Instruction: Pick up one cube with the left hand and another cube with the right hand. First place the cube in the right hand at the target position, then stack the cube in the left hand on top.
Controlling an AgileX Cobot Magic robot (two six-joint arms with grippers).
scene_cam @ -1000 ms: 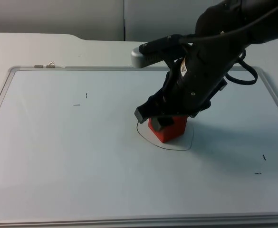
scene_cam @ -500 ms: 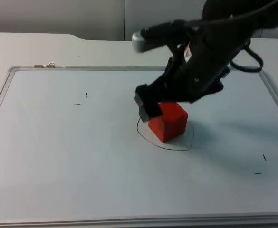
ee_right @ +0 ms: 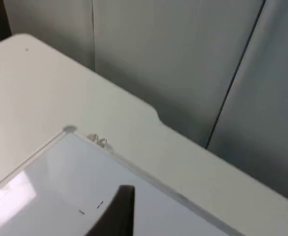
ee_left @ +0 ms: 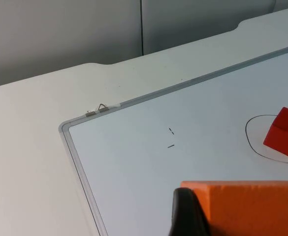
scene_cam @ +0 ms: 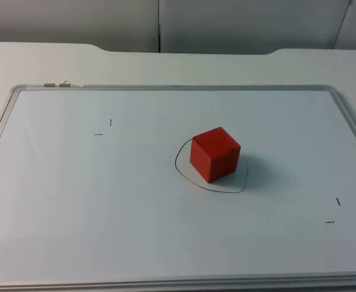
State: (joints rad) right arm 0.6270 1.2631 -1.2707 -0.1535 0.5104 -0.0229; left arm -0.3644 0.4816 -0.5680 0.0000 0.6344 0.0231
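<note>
A whiteboard [scene_cam: 74, 201] lies flat on the white table [scene_cam: 44, 61]. A red cube [scene_cam: 215, 154] sits inside the drawn outline [scene_cam: 181, 172] near its middle. The left gripper [ee_left: 188, 216] pinches an orange cube [ee_left: 252, 206]. Whether the right gripper [ee_right: 116, 211] is spread cannot be told.

Top camera is looking down and forward over my whiteboard [scene_cam: 104, 201] toward the partition wall [scene_cam: 226, 24]. My left wrist camera is looking across the whiteboard's clip [ee_left: 98, 109] corner from close above; my right wrist camera is facing that same clip [ee_right: 100, 141], from farther back.
</note>
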